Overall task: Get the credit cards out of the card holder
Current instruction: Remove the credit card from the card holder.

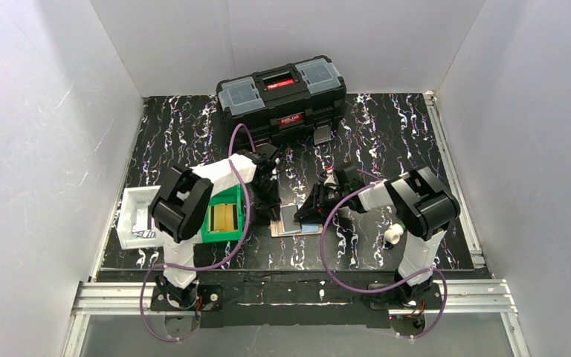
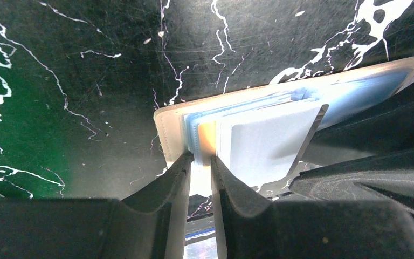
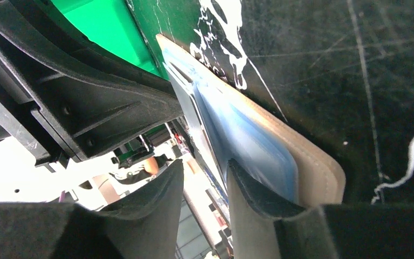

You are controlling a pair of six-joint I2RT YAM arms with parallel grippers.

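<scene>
Holder [image 2: 164,128] lies open on table [image 1: 401,134] between both arms, cards [image 2: 259,145] tucked inside. Left gripper [image 2: 200,159]: jaws a slit astride card edge, grip unclear. Right gripper [image 3: 206,163]: jaws apart, one finger on holder. Toolbox [image 1: 282,97] at back.

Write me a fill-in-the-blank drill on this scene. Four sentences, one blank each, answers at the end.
1. The toolbox at the far edge of the table is mainly ____.
2. The tray at the left edge is ____.
3. The bin next to that tray is ____.
4. The credit card showing in the tan card holder is light ____.
Missing words: black; white; green; blue.
</scene>
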